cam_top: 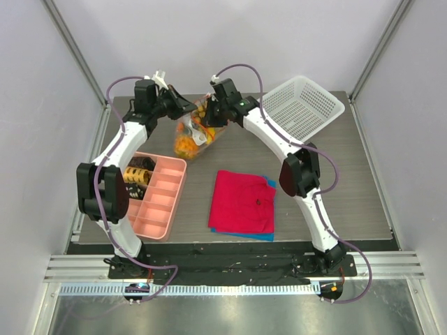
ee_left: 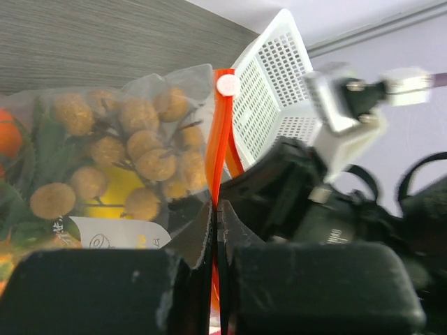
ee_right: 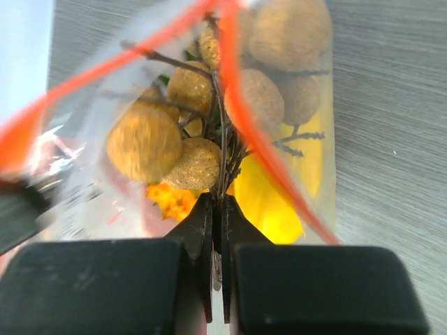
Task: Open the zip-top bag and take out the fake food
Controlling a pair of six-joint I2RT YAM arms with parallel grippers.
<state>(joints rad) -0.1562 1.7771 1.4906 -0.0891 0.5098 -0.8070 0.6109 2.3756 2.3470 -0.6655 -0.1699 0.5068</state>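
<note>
Red cloth (cam_top: pixel 243 202) over a blue cloth (cam_top: pixel 260 237) lies nearest on the table (cam_top: pixel 349 181), with a pink tray (cam_top: pixel 164 192) to the left. Beyond them the zip-top bag (cam_top: pixel 192 136) hangs above the far part of the table, between both arms. Left jaws: clamped on the orange-red zip strip (ee_left: pixel 218 139). Right jaws: pinched shut on the twigs of the fake fruit bunch in the bag's open mouth. Fake food (ee_right: pixel 147 143) is all inside. Step: taking out the fake fruit bunch. Next, as I judge it: draw the bunch up out of the bag without slipping. The white mesh basket (cam_top: pixel 304 105) stands farthest, to the right.

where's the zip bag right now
Top view: the zip-top bag is at far centre, held by the left gripper, left of the white basket.
</note>
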